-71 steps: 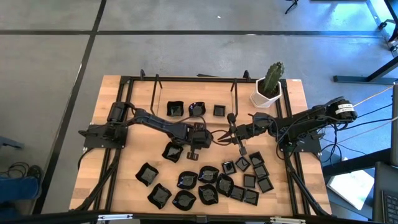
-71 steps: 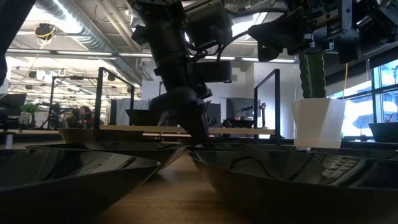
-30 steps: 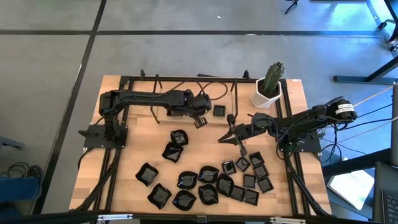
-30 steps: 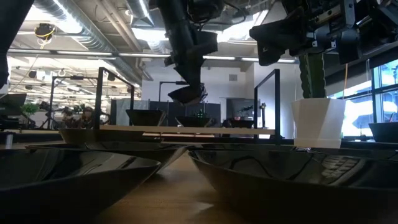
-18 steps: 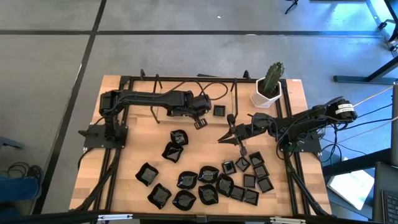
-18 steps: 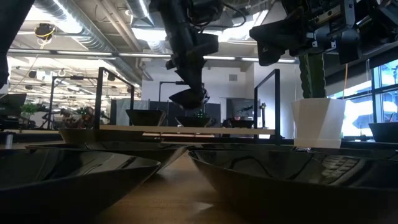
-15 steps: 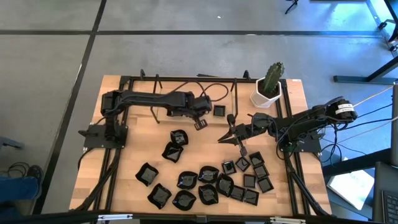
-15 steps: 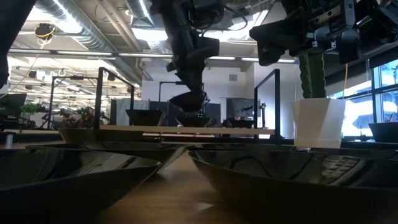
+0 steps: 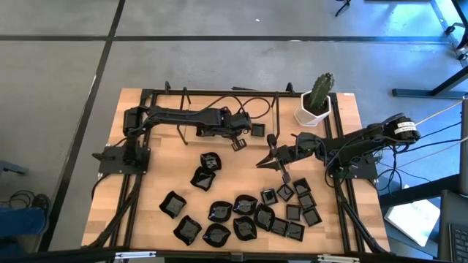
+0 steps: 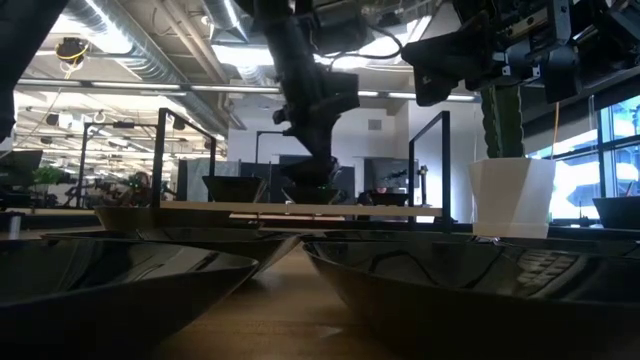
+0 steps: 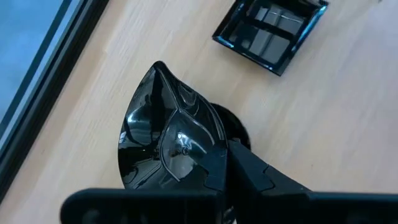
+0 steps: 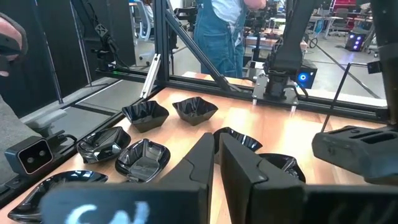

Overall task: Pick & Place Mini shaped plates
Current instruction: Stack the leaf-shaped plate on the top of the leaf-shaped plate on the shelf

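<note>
My left gripper [image 9: 236, 139] is at the far row of the table, shut on a glossy black leaf-shaped mini plate [image 11: 165, 134]. In the left wrist view this plate hangs over a round dark dish [image 11: 235, 127], with a square plate [image 11: 270, 34] just beyond. The low view shows the held plate [image 10: 310, 188] low over the far row. My right gripper [image 9: 261, 164] hovers shut at mid-table and holds nothing. Several more mini plates [image 9: 241, 215] lie flat on the near half, and two others [image 9: 205, 169] lie nearer the middle. My left gripper pinches the leaf-shaped plate by its rim at the wide end [image 11: 208, 165], one finger [image 11: 255, 171] on top. The fingers come slanting down from above. The pointed end sticks out past them. Whether the plate touches the round dish below, I cannot tell.
A white pot with a green cactus [image 9: 316, 108] stands at the far right corner. A black frame [image 9: 219, 93] runs along the table's far edge and sides. Small square plates [image 9: 296, 204] cluster at the near right. Bare wood [image 9: 161, 157] lies left of the middle.
My left gripper has risen and moved to the far row with the leaf-shaped plate. The plate has since sunk a little toward the row. My right gripper has kept still.
</note>
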